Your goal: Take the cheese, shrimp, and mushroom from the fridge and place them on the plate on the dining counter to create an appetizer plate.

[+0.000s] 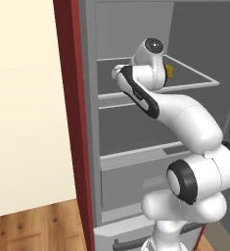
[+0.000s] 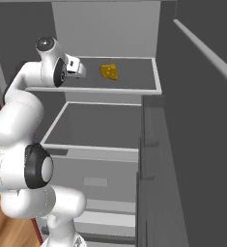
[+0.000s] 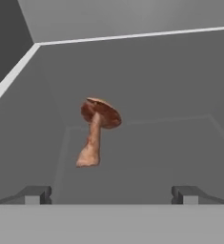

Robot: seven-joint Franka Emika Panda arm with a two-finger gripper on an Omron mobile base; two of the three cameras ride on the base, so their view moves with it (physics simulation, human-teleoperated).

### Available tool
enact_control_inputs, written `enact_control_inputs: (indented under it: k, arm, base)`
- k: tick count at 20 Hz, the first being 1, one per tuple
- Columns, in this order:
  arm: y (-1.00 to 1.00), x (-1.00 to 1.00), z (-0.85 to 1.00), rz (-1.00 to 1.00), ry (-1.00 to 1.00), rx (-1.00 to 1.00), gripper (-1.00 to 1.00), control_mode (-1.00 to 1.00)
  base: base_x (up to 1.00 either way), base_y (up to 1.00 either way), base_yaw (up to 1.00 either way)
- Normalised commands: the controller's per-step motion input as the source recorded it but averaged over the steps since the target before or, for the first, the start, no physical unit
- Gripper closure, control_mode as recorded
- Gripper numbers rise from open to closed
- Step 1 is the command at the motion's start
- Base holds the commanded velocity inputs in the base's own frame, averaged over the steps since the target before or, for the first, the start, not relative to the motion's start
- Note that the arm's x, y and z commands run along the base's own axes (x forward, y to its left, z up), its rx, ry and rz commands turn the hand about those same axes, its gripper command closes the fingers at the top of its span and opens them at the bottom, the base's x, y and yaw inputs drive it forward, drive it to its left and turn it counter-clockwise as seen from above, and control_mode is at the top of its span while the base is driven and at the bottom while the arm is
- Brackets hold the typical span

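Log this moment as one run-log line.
stage: reaching into fridge | pincer: open, empty | mushroom: ahead, ungrasped | cheese: on upper shelf

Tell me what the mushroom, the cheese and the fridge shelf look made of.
Mushroom: matte organic flesh, reddish-brown cap on a paler pinkish stalk.
Cheese: waxy yellow chunk, seemingly pitted.
Fridge shelf: flat matte grey panel with pale rim, probably plastic or coated metal.

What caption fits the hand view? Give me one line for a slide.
Open gripper faces the mushroom lying on a grey fridge shelf, fingertips apart and not yet touching it.
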Motion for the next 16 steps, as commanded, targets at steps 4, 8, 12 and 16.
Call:
enact_control_inputs:
  k: [4, 8, 12, 16]
  arm:
    - [0.17, 0.49, -0.10, 0.00, 0.09, 0.00, -1.00, -1.00]
    - [0.12, 0.51, -0.06, 0.00, 0.06, 0.00, -1.00, -1.00]
    - [0.12, 0.53, 0.00, 0.00, 0.00, 0.00, -1.00, -1.00]
    - [0.12, 0.40, -0.19, 0.00, 0.00, 0.00, -1.00, -1.00]
  base:
    - [0.00, 0.00, 0.00]
    - [0.00, 0.00, 0.00]
    - [0.00, 0.00, 0.00]
    - [0.00, 0.00, 0.00]
